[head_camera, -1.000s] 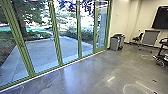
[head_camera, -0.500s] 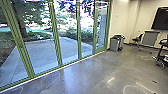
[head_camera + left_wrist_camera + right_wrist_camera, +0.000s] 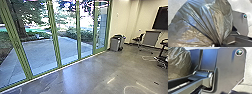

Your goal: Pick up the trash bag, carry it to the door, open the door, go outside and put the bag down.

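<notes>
Holds shiny grey-brown plastic trash bag (image 3: 205,21) bunched in dark left gripper (image 3: 217,45), cannot tell right gripper's state; counts pick-up done, leaves carrying to green-framed glass door wall (image 3: 55,37) ahead of left gripper, opening, exit, set-down.

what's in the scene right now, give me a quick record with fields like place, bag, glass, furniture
place: indoors, smooth grey floor
trash bag: bulging, its folds drawn together at the left gripper
glass wall: tall panes in green frames
beyond glass: paved yard, tree trunk
bin: grey, near the far end of the glass
furniture: office chair
wall: dark screen
</notes>
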